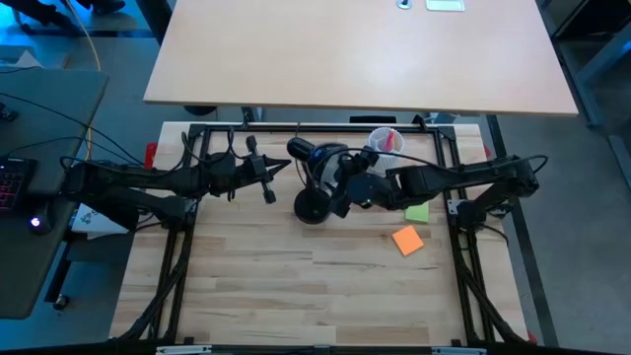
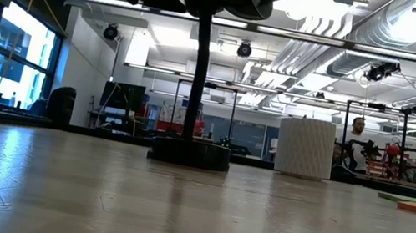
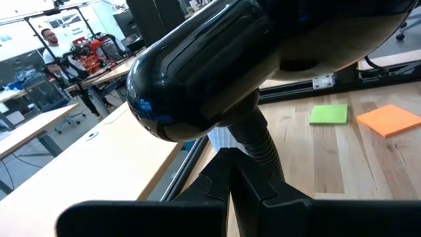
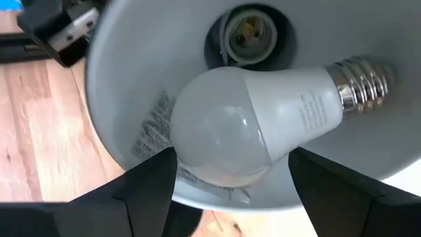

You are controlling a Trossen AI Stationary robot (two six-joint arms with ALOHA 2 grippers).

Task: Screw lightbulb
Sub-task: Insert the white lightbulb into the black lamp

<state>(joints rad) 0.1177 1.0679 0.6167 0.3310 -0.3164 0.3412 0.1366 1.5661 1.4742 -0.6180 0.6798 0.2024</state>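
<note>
The black desk lamp stands on its round base (image 1: 312, 208) at the table's far middle; its neck (image 2: 200, 64) rises to the head (image 1: 308, 154). My right gripper (image 4: 230, 178) holds the white lightbulb (image 4: 223, 131) inside the head's white shade (image 4: 131, 99). The bulb's silvery screw base (image 4: 365, 79) points past the empty socket (image 4: 250, 29), not into it. My left gripper (image 3: 230, 178) comes from the table's left, shut just short of the lamp's neck (image 3: 263, 148) just below the head (image 3: 204, 72). The bulb is hidden in the high view. My left gripper is shut on nothing, just short of the lamp's ribbed neck (image 3: 266, 158) just under the head, coming level from the table's left; its fingers do not touch the neck. The lamp stands upright on its base. My right gripper pinches the bulb's round white globe (image 4: 197, 151) between its two fingers (image 4: 148, 181), one on either side. The bulb is lifted clear and lies tilted inside the shade, its screw end away from the fingers.
A white ribbed cup (image 1: 385, 141) with a red item stands behind the right gripper, also in the low view (image 2: 304, 147). A green note (image 1: 417, 212) and an orange note (image 1: 407, 240) lie on the table's right. A person sits in the room beyond (image 2: 356, 129).
</note>
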